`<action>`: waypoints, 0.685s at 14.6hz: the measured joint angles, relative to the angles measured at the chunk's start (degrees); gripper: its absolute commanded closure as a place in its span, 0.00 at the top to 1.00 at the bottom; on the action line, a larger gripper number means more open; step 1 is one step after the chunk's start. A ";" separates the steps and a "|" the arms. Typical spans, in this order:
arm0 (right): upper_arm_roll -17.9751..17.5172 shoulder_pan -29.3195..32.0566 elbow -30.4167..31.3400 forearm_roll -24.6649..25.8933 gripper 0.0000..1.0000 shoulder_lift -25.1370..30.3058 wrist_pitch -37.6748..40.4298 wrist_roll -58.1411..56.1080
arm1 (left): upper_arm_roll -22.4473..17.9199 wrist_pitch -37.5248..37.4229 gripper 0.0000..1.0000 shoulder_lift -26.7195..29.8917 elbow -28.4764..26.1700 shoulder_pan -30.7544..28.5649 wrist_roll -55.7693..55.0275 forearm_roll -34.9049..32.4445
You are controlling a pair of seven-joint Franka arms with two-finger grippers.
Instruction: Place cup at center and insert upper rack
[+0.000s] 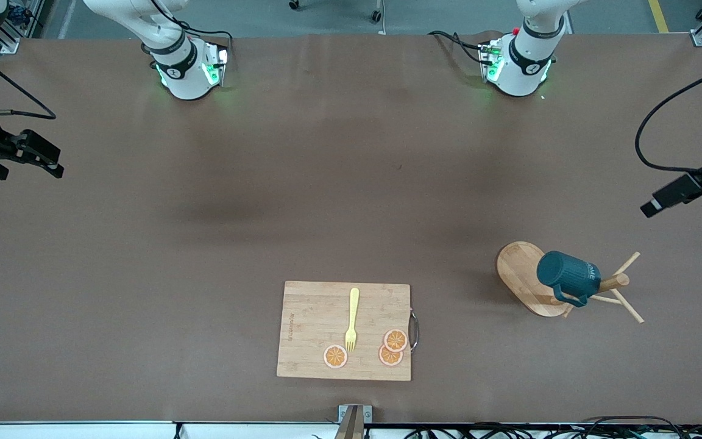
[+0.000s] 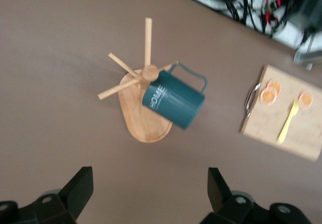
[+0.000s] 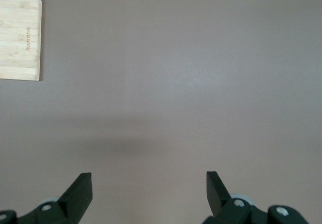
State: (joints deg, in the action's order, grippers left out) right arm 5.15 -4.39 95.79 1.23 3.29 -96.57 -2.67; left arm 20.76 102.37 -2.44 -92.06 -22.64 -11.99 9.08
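Cup [image 2: 172, 102] hangs on the upper rack [image 2: 145, 114]; the left wrist view shows "HOME". Left gripper [image 2: 150, 194] and right gripper [image 3: 149, 194] gape wide, empty.

Board [image 1: 320, 329] w/ fork [image 1: 351, 319], three orange slices [image 1: 335, 356]

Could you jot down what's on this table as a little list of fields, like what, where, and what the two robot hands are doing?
cup: teal mug hanging on the mug tree, not at the table's center
mug tree: wooden rack standing toward the left arm's end of the table
cutting board: near the front camera, holding a yellow fork and three orange slices
left hand: open, empty, above the mug tree
right hand: open, empty, waiting over bare table
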 measured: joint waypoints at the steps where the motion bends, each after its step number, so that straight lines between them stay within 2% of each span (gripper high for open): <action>1: 0.00 0.00 0.00 0.00 1.00 0.00 0.04 0.00 | 0.07 -1.34 1.00 0.84 -0.03 0.08 3.27 -0.40; 6: -0.03 -0.01 0.00 0.00 1.00 0.00 0.13 0.00 | -0.58 -4.53 1.00 4.30 -0.19 1.49 8.87 -0.59; 7: -0.04 -0.02 0.00 0.00 1.00 0.01 0.14 0.00 | -2.03 -4.55 1.00 4.49 -0.26 3.64 8.86 -0.60; 10: -0.06 -0.04 0.00 0.00 1.00 0.02 0.15 0.00 | -10.08 -4.54 1.00 4.51 -0.30 13.19 8.81 -0.67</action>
State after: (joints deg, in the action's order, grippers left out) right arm 5.09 -4.43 95.79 1.23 3.32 -96.42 -2.67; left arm 10.68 97.83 2.07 -92.36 -9.45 -3.19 8.41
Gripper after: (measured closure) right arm 0.000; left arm 0.000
